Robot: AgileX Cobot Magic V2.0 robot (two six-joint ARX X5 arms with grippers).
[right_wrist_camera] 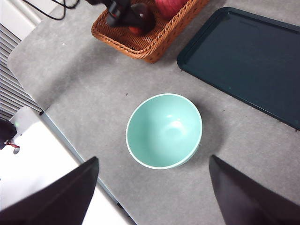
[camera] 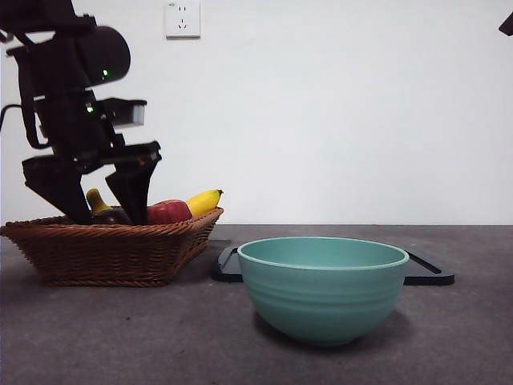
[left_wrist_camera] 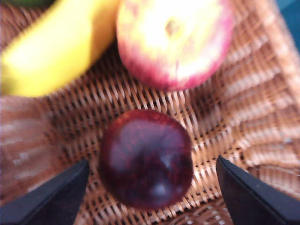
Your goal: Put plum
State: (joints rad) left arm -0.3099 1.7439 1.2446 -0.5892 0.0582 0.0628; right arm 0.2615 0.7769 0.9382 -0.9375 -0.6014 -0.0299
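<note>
The plum, dark maroon and glossy, lies on the woven floor of the wicker basket. My left gripper is open and low over it, one black jaw on each side of the fruit, neither touching. In the front view the left gripper reaches down into the basket and only the top of the plum shows above the rim. My right gripper hangs open high above the table, off to the right of the teal bowl.
A red-yellow apple and a banana lie in the basket just beyond the plum. The teal bowl stands at the table's front middle. A dark flat tray lies behind it, right of the basket.
</note>
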